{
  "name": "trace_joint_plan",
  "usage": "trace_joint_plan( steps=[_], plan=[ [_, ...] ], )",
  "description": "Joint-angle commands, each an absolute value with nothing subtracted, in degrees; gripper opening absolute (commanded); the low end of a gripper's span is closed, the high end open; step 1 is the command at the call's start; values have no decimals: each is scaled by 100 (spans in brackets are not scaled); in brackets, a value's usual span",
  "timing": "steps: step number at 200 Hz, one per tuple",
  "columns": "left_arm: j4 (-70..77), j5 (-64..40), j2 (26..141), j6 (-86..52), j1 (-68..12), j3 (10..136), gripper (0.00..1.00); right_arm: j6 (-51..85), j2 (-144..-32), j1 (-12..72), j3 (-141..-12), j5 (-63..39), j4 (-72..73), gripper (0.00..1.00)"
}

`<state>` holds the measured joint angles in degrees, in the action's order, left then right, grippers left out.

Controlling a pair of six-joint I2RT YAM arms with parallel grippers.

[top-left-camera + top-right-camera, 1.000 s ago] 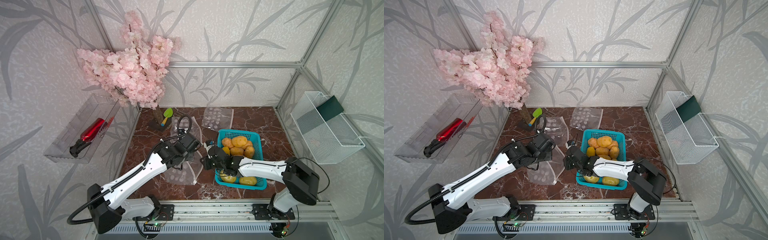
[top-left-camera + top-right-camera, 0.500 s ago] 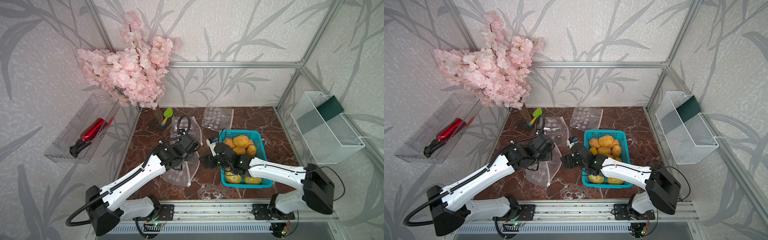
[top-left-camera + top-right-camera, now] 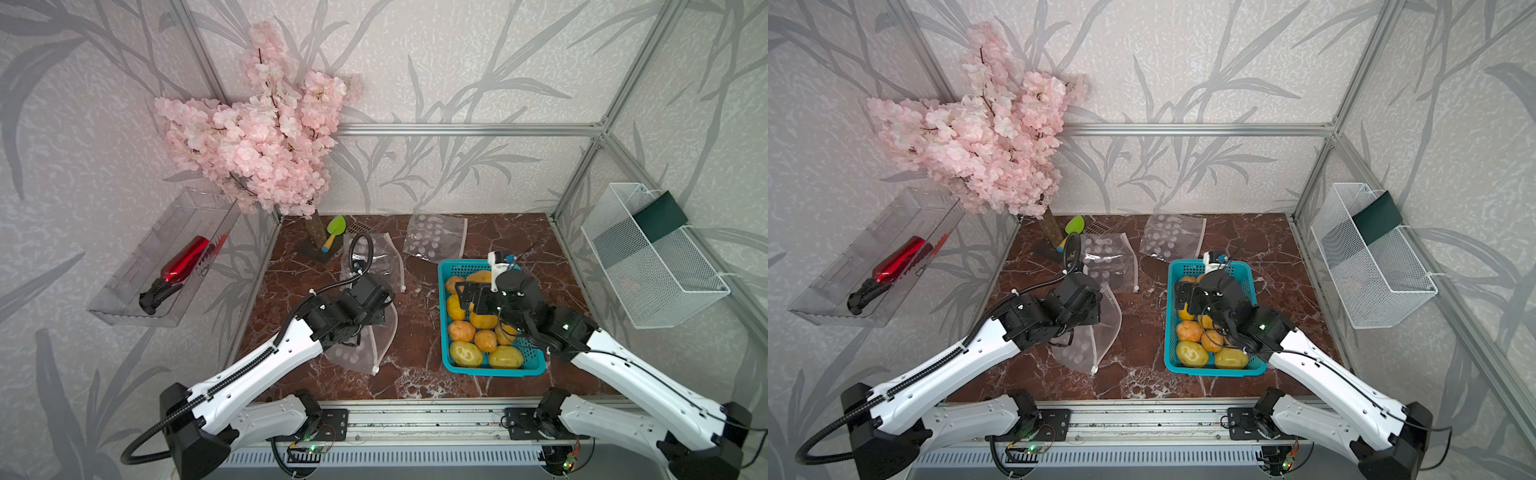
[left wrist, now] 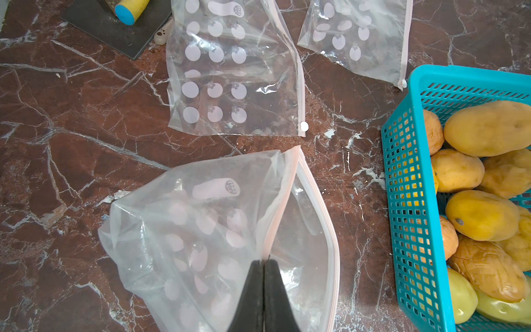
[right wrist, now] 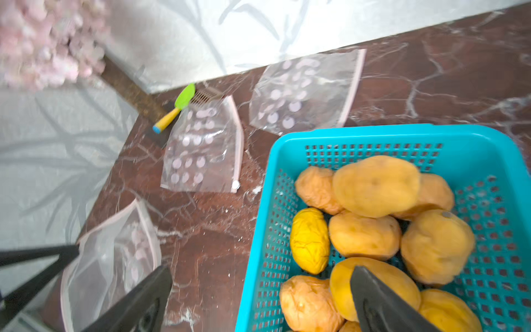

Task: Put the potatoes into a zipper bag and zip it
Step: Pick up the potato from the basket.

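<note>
Potatoes [image 5: 365,238] below right claw [image 5: 260,270] (jaws spread)

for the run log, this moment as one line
left end effector: shut on rim of clear dotted plastic zipper bag | right end effector: open above yellow-tan oval potatoes in teal plastic basket | bag: empty

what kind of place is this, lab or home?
Likely a staged lab test cell, not a home: aluminium frame holding wallpapered panels, a mounting rail at the front, a blossom branch as decor.
</note>
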<state>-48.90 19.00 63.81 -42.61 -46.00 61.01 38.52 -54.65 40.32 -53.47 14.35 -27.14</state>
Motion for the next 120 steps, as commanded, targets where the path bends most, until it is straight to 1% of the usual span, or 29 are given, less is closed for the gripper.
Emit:
trace_joint_plan(
  steps=[1, 14, 30, 40, 48, 59, 65, 78, 94, 120],
  plan=[
    [-4742, 1963, 6431, -4214, -4605, 6090, 0, 4158, -5303, 3321, -4986, 632, -2535, 99],
    [-4690, 1887, 6442, -4210, -4605, 6075, 0, 3853, -5531, 2837, -5177, 421, -2557, 99],
    [-4645, 1872, 6425, -4202, -4606, 6042, 0, 3466, -6046, 2364, -5654, 490, -3028, 100],
    [-4621, 1886, 6401, -4175, -4606, 6029, 0, 3182, -6323, 2136, -5680, 308, -2908, 100],
    [-4613, 1883, 6391, -4166, -4605, 6036, 0, 3251, -6540, 1923, -5672, -126, -2908, 99],
    [-4605, 1800, 6400, -4156, -4605, 6065, 0, 3109, -6864, 1550, -5737, -1372, -2672, 100],
    [-4567, 1726, 6401, -4140, -4606, 6065, 0, 2969, -7038, 1456, -5828, -1680, -2712, 99],
    [-4523, 1676, 6424, -4147, -4605, 6021, 0, 2765, -7330, 1437, -6082, -1303, -3095, 99],
    [-4568, 1692, 6492, -4175, -4605, 6012, 0, 2620, -7579, 1433, -6121, -816, -3050, 99],
    [-4562, 1664, 6590, -4175, -4605, 6046, 0, 2369, -8204, 1424, -6327, -872, -2910, 99]
  ],
)
